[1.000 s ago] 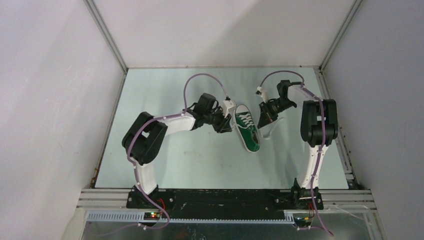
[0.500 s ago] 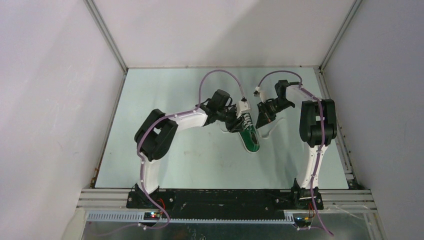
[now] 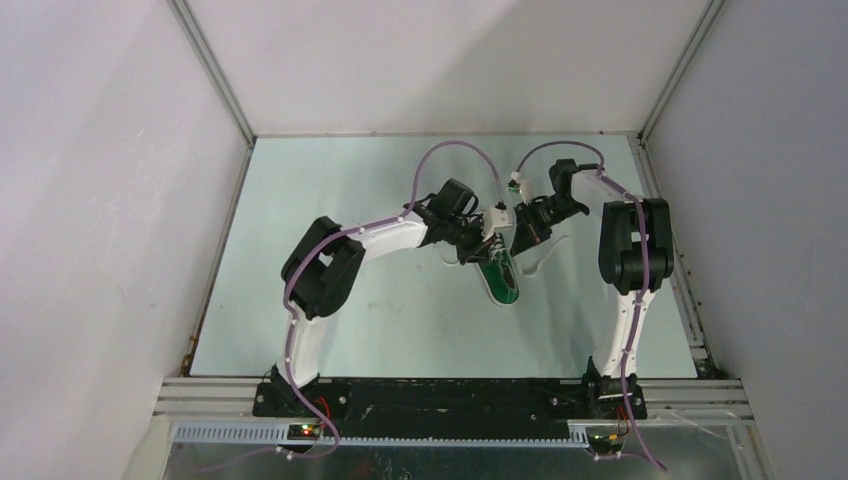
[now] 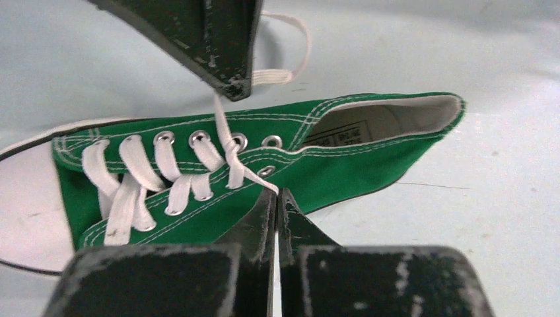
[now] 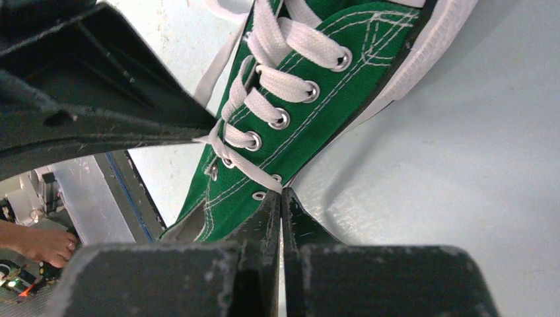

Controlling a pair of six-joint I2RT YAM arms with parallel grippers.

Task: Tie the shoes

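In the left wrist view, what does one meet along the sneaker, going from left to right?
White toe cap → laces → shoe opening → heel.

Green sneaker (image 4: 343, 165) — white laces (image 4: 132, 175)

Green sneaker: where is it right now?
In the top view, the sneaker lies on the table right of centre, between the left gripper and right gripper, each shut on a lace.

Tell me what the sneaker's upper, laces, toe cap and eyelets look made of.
Upper: green woven canvas, matte, with white stitching.
Laces: flat white woven fabric, fibre unclear.
Toe cap: smooth white rubber, apparently, slightly scuffed.
Eyelets: shiny metal rings, it seems.
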